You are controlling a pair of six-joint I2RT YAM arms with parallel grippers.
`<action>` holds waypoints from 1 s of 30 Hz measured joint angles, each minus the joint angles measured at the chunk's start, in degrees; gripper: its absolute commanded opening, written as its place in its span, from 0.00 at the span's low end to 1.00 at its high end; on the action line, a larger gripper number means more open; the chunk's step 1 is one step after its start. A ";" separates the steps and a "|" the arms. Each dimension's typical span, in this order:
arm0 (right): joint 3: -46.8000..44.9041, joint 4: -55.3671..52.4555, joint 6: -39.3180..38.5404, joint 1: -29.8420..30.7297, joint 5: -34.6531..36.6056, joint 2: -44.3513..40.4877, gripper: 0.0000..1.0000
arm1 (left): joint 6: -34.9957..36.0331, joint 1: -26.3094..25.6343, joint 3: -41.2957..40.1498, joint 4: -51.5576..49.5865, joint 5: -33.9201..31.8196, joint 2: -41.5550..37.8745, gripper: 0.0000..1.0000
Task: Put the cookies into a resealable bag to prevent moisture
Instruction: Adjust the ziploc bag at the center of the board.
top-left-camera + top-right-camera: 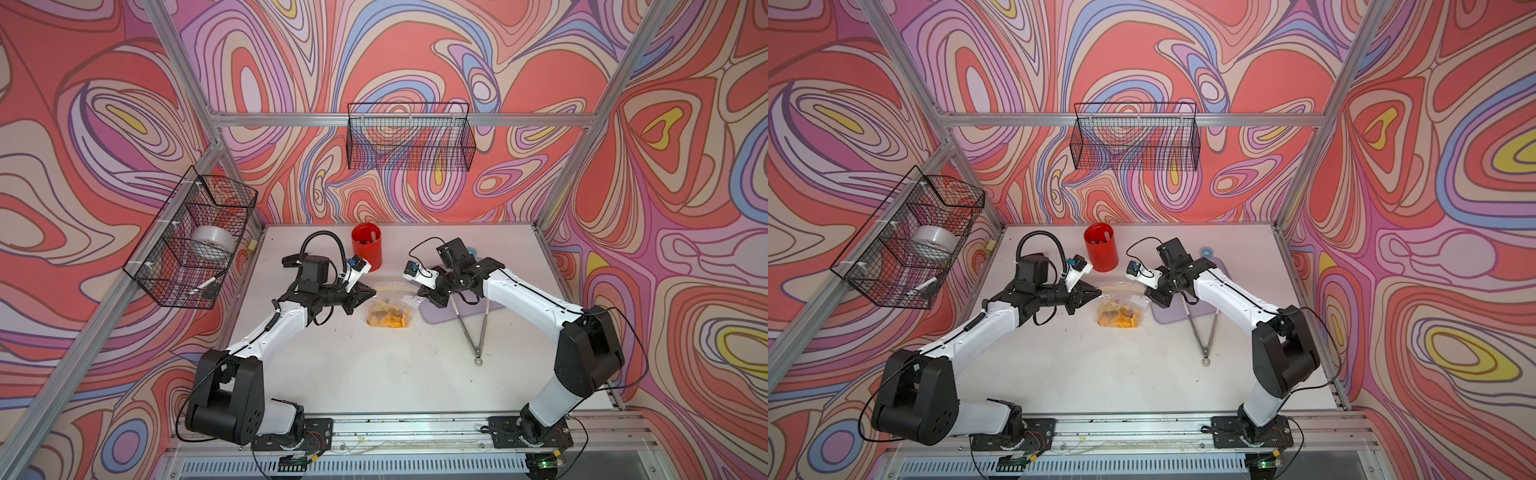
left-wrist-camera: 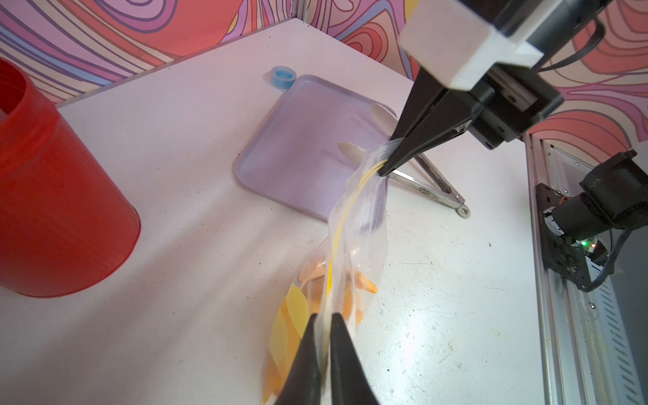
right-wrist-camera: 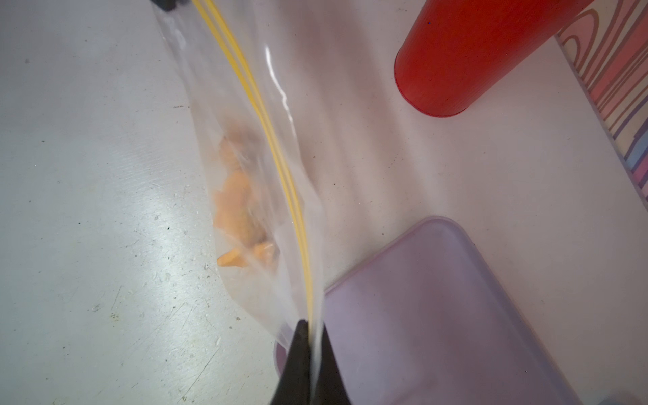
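Both the left end effector (image 2: 324, 317) and the right end effector (image 2: 384, 168) pinch the zip ends of the bag (image 2: 357, 224) at centre frame; a slipping grip could tip the cookies (image 1: 388, 318) out.

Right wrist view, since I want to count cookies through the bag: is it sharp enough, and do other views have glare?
Right wrist view: the cookies are soft orange blurs inside the resealable bag, glare streaking its film and sheen on the table. Left wrist view: similar table sheen, bag's near end blurred. Both top views: evenly lit, cookies too small to count.
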 measured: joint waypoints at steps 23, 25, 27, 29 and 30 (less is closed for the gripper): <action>0.00 1.77 0.63 0.00 0.02 0.00 0.00 | -5.25 0.00 -0.68 7.54 3.82 3.48 0.00; 0.00 1.55 0.63 0.00 -1.01 -0.35 0.00 | -4.81 0.00 -0.68 6.27 3.39 1.77 0.00; 0.00 1.36 0.66 0.00 -2.12 -1.40 0.00 | -4.00 -0.04 -0.68 4.26 2.73 -0.44 0.00; -0.09 1.16 0.68 0.13 -3.21 -3.34 0.00 | -2.36 -0.37 -0.68 1.16 1.81 -3.48 0.00; -0.24 1.07 0.68 0.42 -3.78 -4.72 0.00 | -1.07 -0.83 -0.68 -0.92 1.01 -5.75 0.00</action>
